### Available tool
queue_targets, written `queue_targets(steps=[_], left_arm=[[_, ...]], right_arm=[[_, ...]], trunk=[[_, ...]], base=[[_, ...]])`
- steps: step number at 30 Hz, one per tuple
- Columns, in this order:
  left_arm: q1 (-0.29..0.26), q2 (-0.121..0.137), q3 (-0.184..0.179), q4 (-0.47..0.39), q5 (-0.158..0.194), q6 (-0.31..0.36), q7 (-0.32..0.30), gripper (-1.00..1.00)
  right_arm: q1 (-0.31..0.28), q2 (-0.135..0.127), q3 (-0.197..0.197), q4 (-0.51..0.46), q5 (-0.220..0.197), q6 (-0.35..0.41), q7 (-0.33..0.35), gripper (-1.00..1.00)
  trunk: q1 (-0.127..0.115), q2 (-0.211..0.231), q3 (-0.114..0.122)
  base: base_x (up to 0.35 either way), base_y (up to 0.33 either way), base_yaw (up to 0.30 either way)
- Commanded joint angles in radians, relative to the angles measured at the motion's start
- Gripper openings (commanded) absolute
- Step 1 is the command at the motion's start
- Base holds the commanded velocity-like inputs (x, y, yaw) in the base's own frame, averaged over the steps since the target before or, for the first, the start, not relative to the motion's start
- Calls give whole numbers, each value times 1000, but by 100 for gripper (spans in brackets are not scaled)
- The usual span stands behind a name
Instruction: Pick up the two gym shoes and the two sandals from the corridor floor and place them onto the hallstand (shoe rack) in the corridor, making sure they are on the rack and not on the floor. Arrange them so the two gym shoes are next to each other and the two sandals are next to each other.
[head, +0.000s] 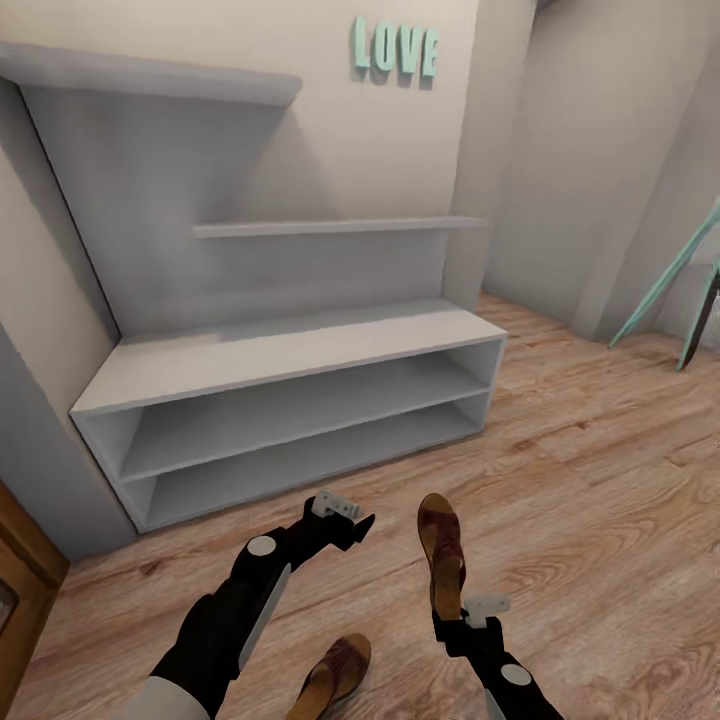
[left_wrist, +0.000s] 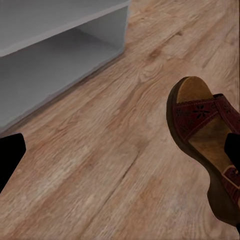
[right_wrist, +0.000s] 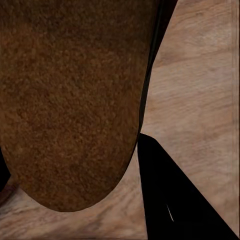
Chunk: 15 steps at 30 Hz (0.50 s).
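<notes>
At 6 o'clock one sandal (head: 333, 676) lies on the corridor floor (head: 600, 480). Just beyond, at 5 o'clock, the right gripper (head: 455, 617) pinches the heel of the other sandal (head: 441, 550), toe pointing to 12. At 7 o'clock is the left gripper (head: 345, 520); its jaws are spread. The hallstand (head: 290, 352) stands farther, at 11 o'clock.

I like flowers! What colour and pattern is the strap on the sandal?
Dark reddish-brown, with little cut-out flower shapes on the sandal strap. It shows best in the left wrist view.
</notes>
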Motion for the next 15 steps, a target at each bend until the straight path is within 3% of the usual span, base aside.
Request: queue_targets(steps=[1,15], left_arm=[[0,0,1,-2,-3,6,-4,100],[0,0,1,-2,-3,6,-4,100]], right_arm=[[-1,0,1,1,-4,-3,-1,-100],[-1,0,1,1,-4,-3,-1,-100]], trunk=[[0,0,-1],[0,0,-1]], base=[[0,0,-300],[0,0,-300]])
